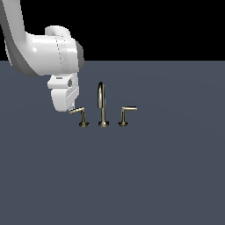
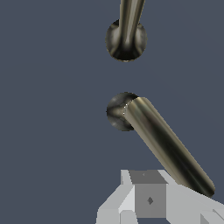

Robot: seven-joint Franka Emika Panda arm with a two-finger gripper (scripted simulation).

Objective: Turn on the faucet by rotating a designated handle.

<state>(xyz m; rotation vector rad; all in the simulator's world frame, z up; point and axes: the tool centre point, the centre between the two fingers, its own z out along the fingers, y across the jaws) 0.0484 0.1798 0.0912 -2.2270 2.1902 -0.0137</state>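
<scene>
while the arm hangs low over the worktop (image 1: 167, 176), we have the end effector (image 1: 69, 108) right at the free tip of the handle (image 1: 78, 111), the lever on the exterior view's left of the faucet (image 1: 102, 107). its arm juts out toward that side from a post on a round base. the spout (image 1: 102, 103) stands in the middle and the mirror lever (image 1: 126, 112) sits beyond it, well clear of us.

from the wrist view we look down the handle (image 2: 166, 146): the lever runs from its base out to a grey finger (image 2: 151, 199) that meets its end. whether anything is pinched we cannot tell; the opening is hidden, and it looks more like a push contact than a grasp.

to do this well, we judge we should press near the tip, where leverage is best, and sweep in an arc about the post rather than straight. keep the contact low enough on the bar not to ride over it, and keep pressure steady, since a thin round bar could slip off the finger.
</scene>
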